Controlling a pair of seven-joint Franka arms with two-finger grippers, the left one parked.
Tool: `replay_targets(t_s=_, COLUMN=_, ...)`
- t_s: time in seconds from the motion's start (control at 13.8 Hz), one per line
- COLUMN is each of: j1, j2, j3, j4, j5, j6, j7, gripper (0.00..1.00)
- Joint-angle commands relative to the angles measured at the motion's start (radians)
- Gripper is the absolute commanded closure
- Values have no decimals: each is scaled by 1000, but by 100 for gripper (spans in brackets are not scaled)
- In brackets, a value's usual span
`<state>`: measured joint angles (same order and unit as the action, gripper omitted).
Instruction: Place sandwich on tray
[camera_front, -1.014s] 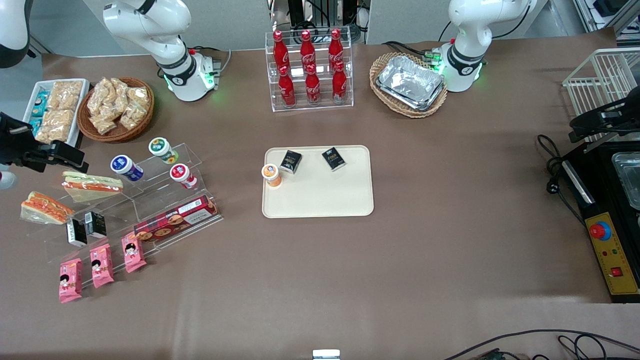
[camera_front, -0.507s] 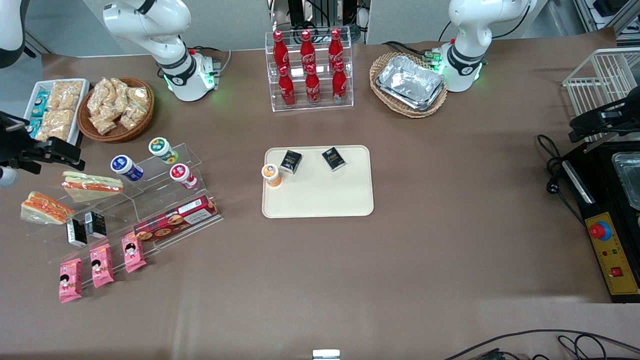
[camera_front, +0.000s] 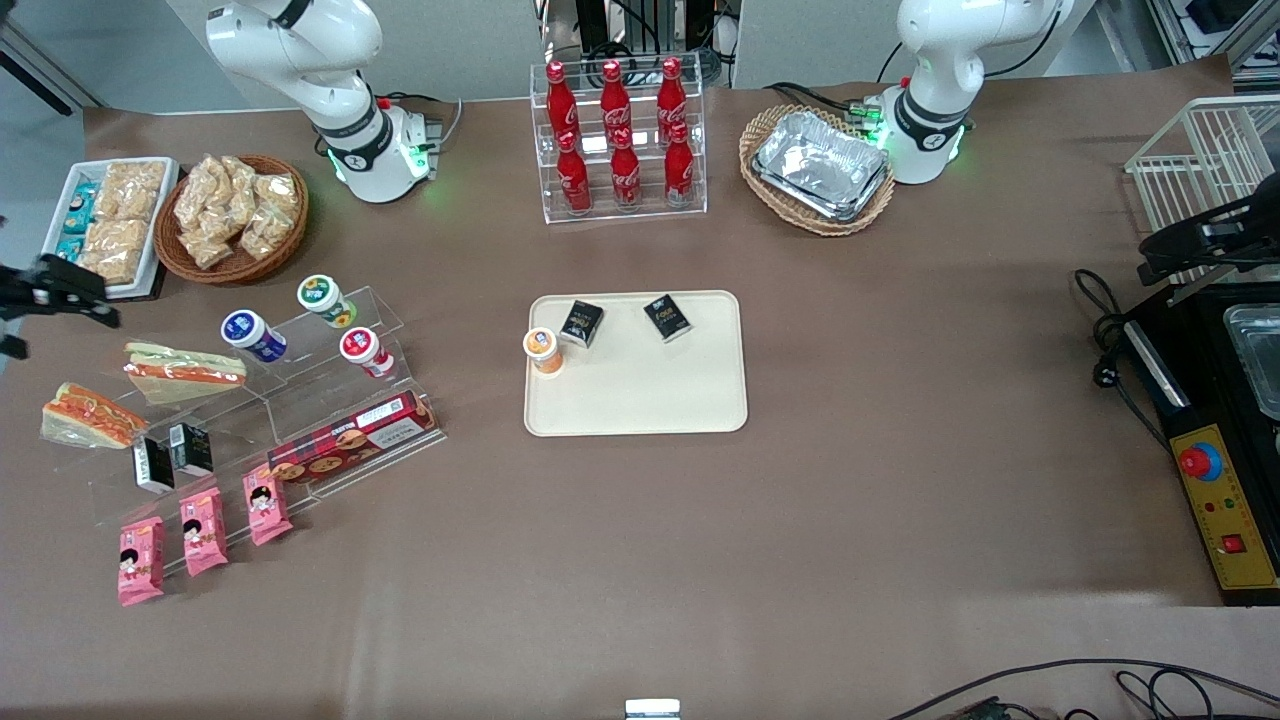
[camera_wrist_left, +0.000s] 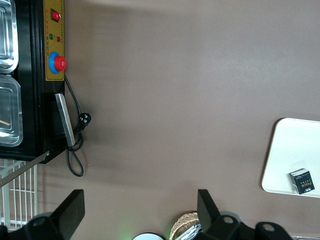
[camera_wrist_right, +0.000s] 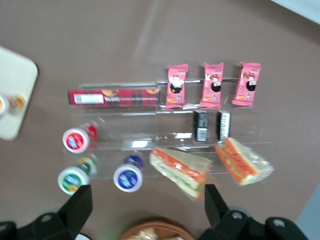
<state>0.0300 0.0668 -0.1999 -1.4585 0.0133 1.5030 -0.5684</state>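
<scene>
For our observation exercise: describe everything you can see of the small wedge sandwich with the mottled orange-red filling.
The sandwich is a small wedge in clear wrap, tan bread around orange-red filling flecked with green. It lies on its side on the clear acrylic stand, at the working arm's end of the table, beside the longer sandwich and next to two small black cartons. Nothing grips it: the end effector is open, well above the stand. The tray is far off.

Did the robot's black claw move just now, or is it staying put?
Yes. The gripper slid away from the sandwich toward the white snack tray and the table edge, judged against the wicker basket.
</scene>
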Motion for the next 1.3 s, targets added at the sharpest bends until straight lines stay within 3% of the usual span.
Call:
replay_targets(t_s=0.0, j1=-1, j2=-5, j3=-91, j4=-11, j5=2, j6=-12, j7=-256, gripper=0)
replay_targets(t_s=0.22, j1=-5, j2=2, j3=-128, j4=-34, j5=-4, j6=5, j7=-445, gripper=0)
replay_targets(t_s=0.51, j1=-13, j2=-7, j3=-171, j4=-157, j5=-1, j6=160, j7=-822, gripper=0)
replay_targets(t_s=0.8, j1=-16, j2=5, j3=-182, j4=-226, j5=-1, j6=255, j7=-1030, gripper=0)
replay_targets(t_s=1.23, j1=-38, j2=5, j3=-208, j4=-338, j5=20, j6=358, j7=-1197, gripper=0)
